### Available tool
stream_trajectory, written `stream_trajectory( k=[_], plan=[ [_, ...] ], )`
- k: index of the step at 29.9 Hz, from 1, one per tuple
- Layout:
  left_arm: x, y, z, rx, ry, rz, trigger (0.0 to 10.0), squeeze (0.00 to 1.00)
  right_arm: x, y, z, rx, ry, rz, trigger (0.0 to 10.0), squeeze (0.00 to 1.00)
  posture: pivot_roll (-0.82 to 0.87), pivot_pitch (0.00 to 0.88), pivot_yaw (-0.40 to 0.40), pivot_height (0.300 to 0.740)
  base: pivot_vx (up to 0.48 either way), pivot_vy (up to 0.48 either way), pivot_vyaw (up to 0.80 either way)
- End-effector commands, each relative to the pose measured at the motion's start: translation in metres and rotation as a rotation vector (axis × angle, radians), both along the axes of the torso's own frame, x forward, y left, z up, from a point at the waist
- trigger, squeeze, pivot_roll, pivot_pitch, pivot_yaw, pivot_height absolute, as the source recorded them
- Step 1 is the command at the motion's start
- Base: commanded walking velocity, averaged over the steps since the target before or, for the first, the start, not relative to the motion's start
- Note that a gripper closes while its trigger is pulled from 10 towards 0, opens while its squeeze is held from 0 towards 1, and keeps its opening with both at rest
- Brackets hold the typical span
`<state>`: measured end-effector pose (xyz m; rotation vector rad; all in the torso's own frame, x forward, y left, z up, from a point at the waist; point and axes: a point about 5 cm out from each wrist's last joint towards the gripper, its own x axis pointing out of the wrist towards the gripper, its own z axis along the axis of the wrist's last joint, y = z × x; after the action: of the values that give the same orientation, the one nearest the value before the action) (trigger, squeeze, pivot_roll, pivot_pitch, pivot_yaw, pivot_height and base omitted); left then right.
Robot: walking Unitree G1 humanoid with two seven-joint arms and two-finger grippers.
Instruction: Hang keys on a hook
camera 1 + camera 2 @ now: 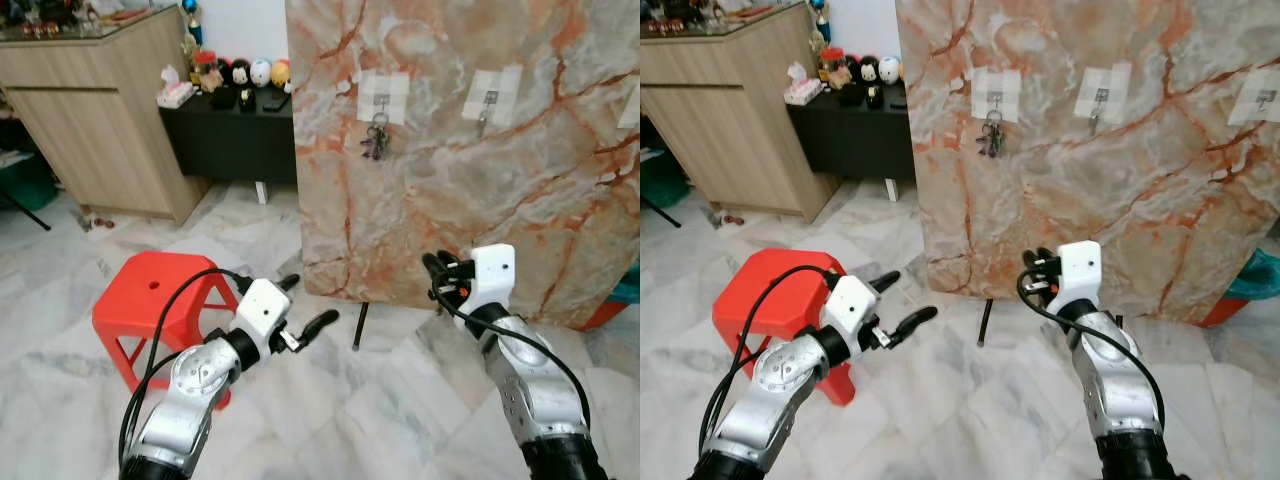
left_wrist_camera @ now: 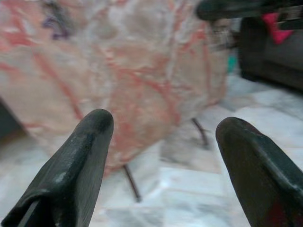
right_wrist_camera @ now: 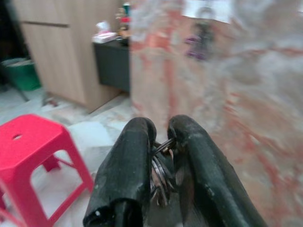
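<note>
Nearest, at about seven o'clock, the left hand (image 1: 306,305) hovers over the pale marble floor (image 1: 330,400) with its two black fingers spread wide apart and nothing between them. At about five o'clock the right hand (image 3: 158,135) is raised before the panel, its fingers pressed together and clamped on a bunch of metal keys on a ring (image 3: 161,177), which sits between the finger pads. Just beyond the left arm, at nine o'clock, stands a red plastic stool (image 1: 150,295) with a hole in its seat. Farther off, from twelve to three o'clock, a large slab of pink-and-orange veined marble panel (image 1: 450,190) stands upright on thin dark legs. On it, small metal hooks are fixed on white square pads: the left hook (image 1: 381,99) carries a second dark bunch of keys (image 1: 376,138), the middle hook (image 1: 489,100) has a key hanging on it. Farthest, at ten to eleven o'clock, a light wooden cabinet (image 1: 100,110) adjoins a low black surface (image 1: 235,135) holding small toy figures (image 1: 240,75).
</note>
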<state>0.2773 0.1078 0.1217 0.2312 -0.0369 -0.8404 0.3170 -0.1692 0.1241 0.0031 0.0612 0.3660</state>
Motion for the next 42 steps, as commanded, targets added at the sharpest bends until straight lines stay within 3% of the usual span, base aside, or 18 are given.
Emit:
stream_trajectory(
  k=[1,4,7,8,15,17,18,19,20,23,24,25,26,27,29,34,36,42],
  plan=[
    [-0.003,-0.01,0.01,-0.01,-0.01,-0.079,10.0,0.0,0.001,0.002,0.013,-0.021,-0.039,0.038,10.0,0.0,0.0,0.0,-0.014,0.74,0.0,0.0,0.0],
    [-0.011,-0.026,0.016,-0.02,0.001,-0.184,10.0,0.0,-0.001,0.001,0.019,-0.043,-0.049,0.068,10.0,0.0,0.0,0.0,-0.01,0.74,0.0,0.0,0.0],
    [-0.015,-0.037,0.018,-0.022,0.01,-0.252,10.0,0.0,-0.003,0.002,0.022,-0.008,-0.052,0.078,10.0,0.0,-0.01,0.0,-0.006,0.74,0.0,0.0,0.0],
    [-0.016,-0.043,0.019,-0.022,0.019,-0.286,10.0,0.0,-0.004,0.004,0.023,0.05,-0.047,0.083,10.0,0.0,-0.01,0.0,-0.005,0.74,0.0,0.0,0.0],
    [-0.018,-0.048,0.02,-0.019,0.036,-0.313,10.0,0.0,-0.008,0.011,0.023,0.057,-0.05,0.144,10.0,0.0,0.0,0.0,-0.005,0.74,0.0,0.0,0.0],
    [-0.015,-0.043,0.017,-0.014,0.027,-0.256,10.0,0.0,-0.007,0.01,0.02,0.052,-0.038,0.124,10.0,0.0,0.0,0.0,-0.005,0.74,0.0,0.0,0.0],
    [-0.01,-0.034,0.013,-0.021,0.029,-0.154,10.0,0.0,-0.007,0.008,0.016,0.055,-0.022,0.096,10.0,0.0,0.0,0.0,-0.007,0.74,0.0,0.0,0.0],
    [-0.01,-0.034,0.013,-0.021,0.029,-0.154,10.0,0.0,-0.007,0.008,0.016,0.055,-0.022,0.096,10.0,0.0,0.0,0.0,-0.007,0.74,0.0,0.0,0.0],
    [-0.003,-0.022,0.008,-0.036,0.034,-0.013,10.0,0.0,-0.007,0.006,0.013,0.053,-0.006,0.061,10.0,0.0,0.0,0.0,-0.007,0.74,0.0,0.0,0.0],
    [0.003,0.003,-0.003,-0.063,0.06,0.226,10.0,0.0,-0.005,-0.003,0.004,0.041,0.039,-0.065,10.0,0.0,0.01,0.0,-0.008,0.74,0.0,0.0,0.0],
    [0.003,0.003,-0.003,-0.063,0.06,0.226,10.0,0.0,-0.005,-0.003,0.004,0.041,0.039,-0.065,10.0,0.0,0.01,0.0,-0.008,0.74,0.0,0.0,0.0],
    [0.002,0.022,-0.015,-0.06,0.09,0.383,10.0,0.0,-0.005,-0.012,-0.006,0.051,0.079,-0.185,10.0,0.0,0.01,0.0,-0.011,0.74,0.0,0.0,0.0],
    [0.001,0.032,-0.022,-0.054,0.106,0.459,10.0,0.0,-0.006,-0.015,-0.012,0.068,0.096,-0.23,10.0,0.0,0.01,0.0,-0.011,0.74,0.0,0.0,0.0],
    [0.001,0.032,-0.022,-0.054,0.106,0.459,10.0,0.0,-0.006,-0.015,-0.012,0.068,0.096,-0.23,10.0,0.0,0.01,0.0,-0.011,0.74,0.0,0.0,0.0],
    [-0.001,0.051,-0.033,-0.064,0.126,0.617,10.0,0.0,-0.013,-0.022,-0.032,0.095,0.137,-0.336,10.0,0.0,0.01,0.0,-0.015,0.74,0.0,0.0,0.0],
    [0.0,0.06,-0.032,-0.107,0.122,0.699,10.0,0.0,-0.028,-0.027,-0.055,0.096,0.193,-0.411,10.0,0.0,0.01,0.0,-0.018,0.74,0.0,0.0,0.0],
    [0.0,0.064,-0.027,-0.126,0.094,0.733,10.0,0.0,-0.041,-0.027,-0.062,0.124,0.194,-0.413,10.0,0.0,0.01,0.0,-0.013,0.74,0.0,0.0,0.0],
    [-0.004,0.064,-0.033,-0.139,0.104,0.741,10.0,0.0,-0.047,-0.032,-0.065,0.107,0.199,-0.441,10.0,0.0,0.0,0.0,-0.007,0.74,0.0,0.0,0.0]
  ],
)
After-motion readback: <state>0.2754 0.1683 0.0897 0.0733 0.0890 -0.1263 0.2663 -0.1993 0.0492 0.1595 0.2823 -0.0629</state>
